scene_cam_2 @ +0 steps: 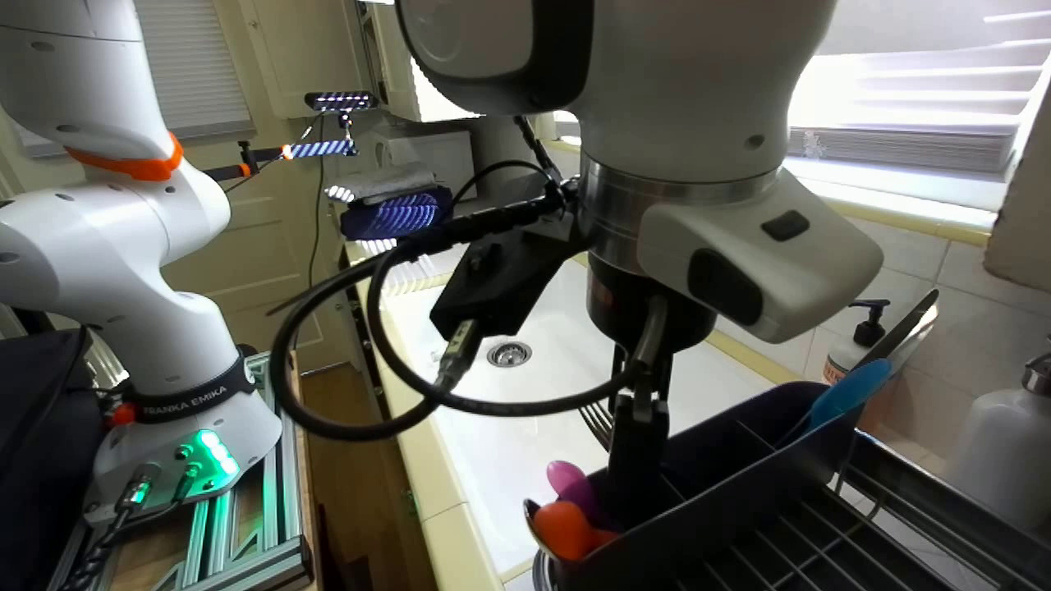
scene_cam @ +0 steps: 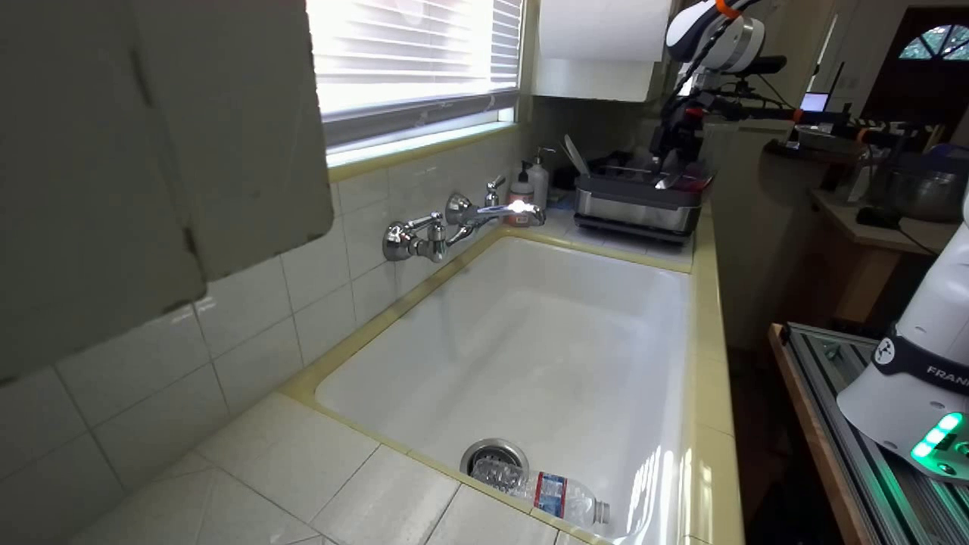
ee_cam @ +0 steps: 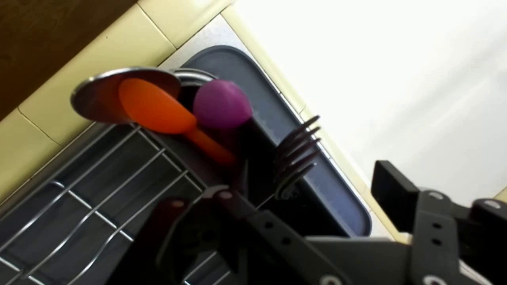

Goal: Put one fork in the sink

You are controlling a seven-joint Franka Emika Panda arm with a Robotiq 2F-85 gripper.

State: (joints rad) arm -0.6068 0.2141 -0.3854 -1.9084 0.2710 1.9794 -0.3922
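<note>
Fingers (ee_cam: pixel 396 194) stand parted, gripping nothing that I can see, with the fork (ee_cam: pixel 297 154) showing between them in the wrist view; whether either finger touches it, I cannot tell. Tines up, the fork leans from the caddy (scene_cam_2: pixel 764 484) toward the sink (scene_cam: pixel 530 333), its handle hidden. Were I to grasp off-centre, I judge that the fork, slender and curved, could pivot or slide downward; a finger set too low might pinch the caddy wall and drag the caddy along on the lift. The purple spoon (ee_cam: pixel 222 103), near the fork, could be snagged and carried with it, whereas one fork alone is wanted.

The caddy also bears an orange spoon (ee_cam: pixel 154 105) and a metal spoon (ee_cam: pixel 93 97), crowded at one end with the purple one, and a blue utensil (scene_cam_2: pixel 850 394) toward the other. It sits at the sink end of the dish rack (scene_cam: pixel 636 206), which stands on the tiled worktop (scene_cam: pixel 386 488). Outermost, as seen in an exterior view, the sink contains a clear plastic bottle (scene_cam: pixel 551 493) on its side, one end over the drain (scene_cam: pixel 488 450); a fork released above that spot could, I expect, glance off the bottle.
</note>
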